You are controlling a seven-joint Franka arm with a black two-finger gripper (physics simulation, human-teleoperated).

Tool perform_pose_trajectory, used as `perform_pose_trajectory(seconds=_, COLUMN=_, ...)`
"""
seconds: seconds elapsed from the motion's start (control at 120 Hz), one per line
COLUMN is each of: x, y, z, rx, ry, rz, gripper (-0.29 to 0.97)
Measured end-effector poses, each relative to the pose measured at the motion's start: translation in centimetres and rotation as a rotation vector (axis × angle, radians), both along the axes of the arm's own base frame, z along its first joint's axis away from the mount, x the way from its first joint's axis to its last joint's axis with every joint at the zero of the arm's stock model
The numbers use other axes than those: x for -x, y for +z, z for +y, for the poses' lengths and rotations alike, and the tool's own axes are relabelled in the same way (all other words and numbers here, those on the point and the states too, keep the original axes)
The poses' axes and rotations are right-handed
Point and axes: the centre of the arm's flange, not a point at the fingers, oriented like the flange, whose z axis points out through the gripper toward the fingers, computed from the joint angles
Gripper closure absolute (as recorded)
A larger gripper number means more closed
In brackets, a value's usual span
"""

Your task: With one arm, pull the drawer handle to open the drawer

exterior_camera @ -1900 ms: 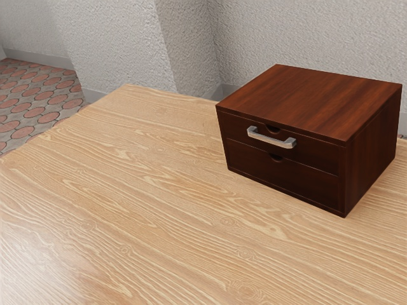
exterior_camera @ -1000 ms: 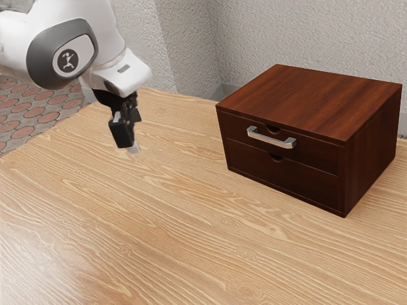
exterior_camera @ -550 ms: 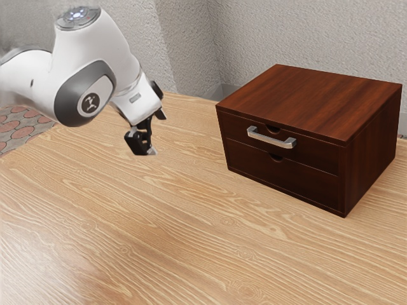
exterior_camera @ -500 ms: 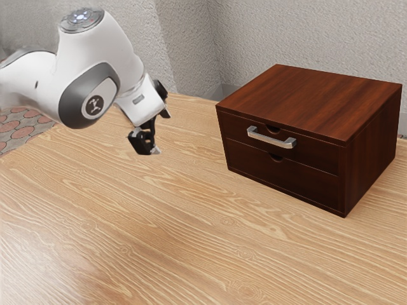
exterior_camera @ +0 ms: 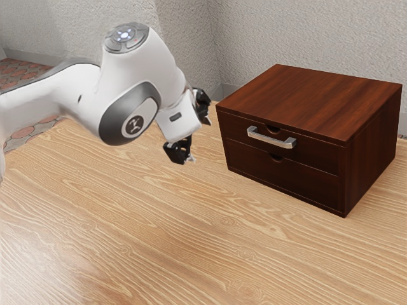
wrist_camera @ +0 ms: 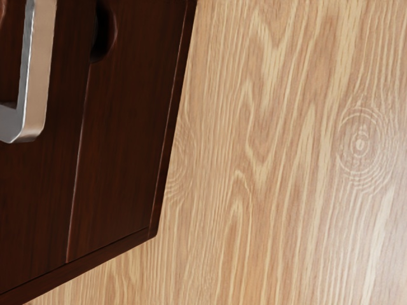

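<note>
A dark wooden cabinet (exterior_camera: pixel 311 101) with two drawers stands on the table at the exterior view's right. Its upper drawer (exterior_camera: pixel 311 151) carries a silver bar handle (exterior_camera: pixel 271 138) and sits flush with the front. My gripper (exterior_camera: pixel 181 154) hangs low over the table, a short way off the cabinet's front corner toward the exterior view's left, below the handle's height and touching nothing. In the wrist view the handle (wrist_camera: pixel 28 76) and the cabinet's dark front (wrist_camera: pixel 127 127) lie close ahead of my hand.
The lower drawer (exterior_camera: pixel 286 176) has only a finger notch, no handle. A light wooden table (exterior_camera: pixel 159 229) spreads wide in front of the cabinet. Grey walls (exterior_camera: pixel 305 32) rise just behind the cabinet.
My arm came into view from the exterior view's left and has swept right across the table, bringing the gripper from mid-table to just beside the cabinet's front. The cabinet has not moved.
</note>
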Motion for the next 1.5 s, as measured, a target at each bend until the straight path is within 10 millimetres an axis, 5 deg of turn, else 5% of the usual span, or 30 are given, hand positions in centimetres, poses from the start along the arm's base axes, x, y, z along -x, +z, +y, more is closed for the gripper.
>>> perform_pose_trajectory(seconds=0.342, x=-1.3, y=-1.3, z=-1.4, rx=-0.024, ry=-0.053, rz=-0.02, gripper=0.0)
perform_pose_trajectory(seconds=0.642, x=-0.8, y=-0.8, z=-7.0, rx=-0.03, ry=-0.164, rz=-0.048, gripper=0.0)
perform_pose_trajectory(seconds=0.867, x=-1.5, y=-0.6, z=-5.5, rx=-0.035, ry=-0.153, rz=-0.093, gripper=0.0)
perform_pose_trajectory(seconds=1.033, x=-1.8, y=-1.1, z=-6.7, rx=-0.04, ry=-0.178, rz=-0.111, gripper=0.0)
perform_pose_trajectory(seconds=1.5, x=-4.2, y=-4.7, z=-6.1, rx=-0.067, ry=-0.168, rz=-0.11, gripper=0.0)
